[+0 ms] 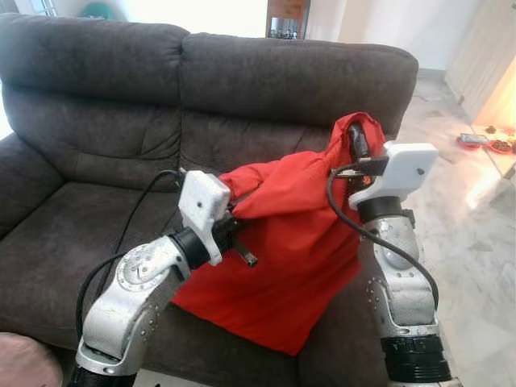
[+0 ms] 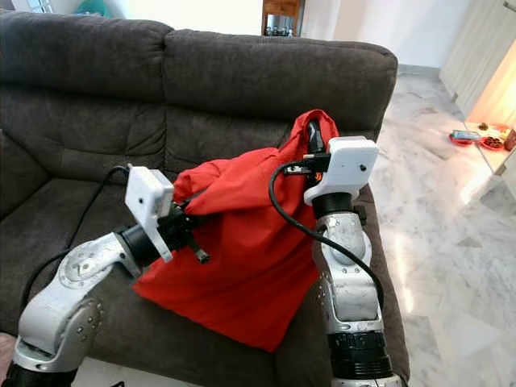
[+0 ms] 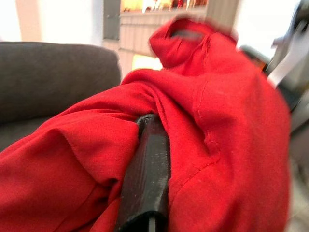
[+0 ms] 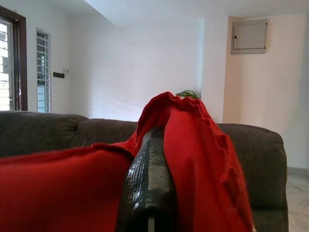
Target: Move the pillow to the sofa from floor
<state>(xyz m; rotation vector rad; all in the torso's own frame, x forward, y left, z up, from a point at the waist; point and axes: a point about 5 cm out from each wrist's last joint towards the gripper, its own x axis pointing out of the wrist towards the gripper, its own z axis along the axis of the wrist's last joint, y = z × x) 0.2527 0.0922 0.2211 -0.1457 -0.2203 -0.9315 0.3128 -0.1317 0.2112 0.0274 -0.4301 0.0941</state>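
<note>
Left eye view has both arms up in front of a dark grey sofa (image 1: pixel 97 121), with the red pillow (image 1: pixel 290 234) stretched between them — it looks floppy, more like a loose cover than a stuffed cushion. It hangs over the right half of the sofa seat, its lower corner drooping down toward the seat's front edge, and its top corner is lifted up against the backrest.

The left pincer (image 1: pixel 242 216) is clamped on the pillow's left edge, red fabric bunched around it. Left wrist view shows one black finger (image 3: pixel 147 174) buried in the folds, cloth pressed tight on both sides.

The right pincer (image 1: pixel 357 143) is clamped on the pillow's raised top corner, just in front of the backrest near the sofa's right end. In the right wrist view a black finger (image 4: pixel 148 179) has red cloth draped right over its tip, with the sofa back behind it.

Off to the right there's pale marble floor (image 1: pixel 476 234) — a small red tray (image 1: pixel 474 141) with some bits on it sits well away from the sofa.
</note>
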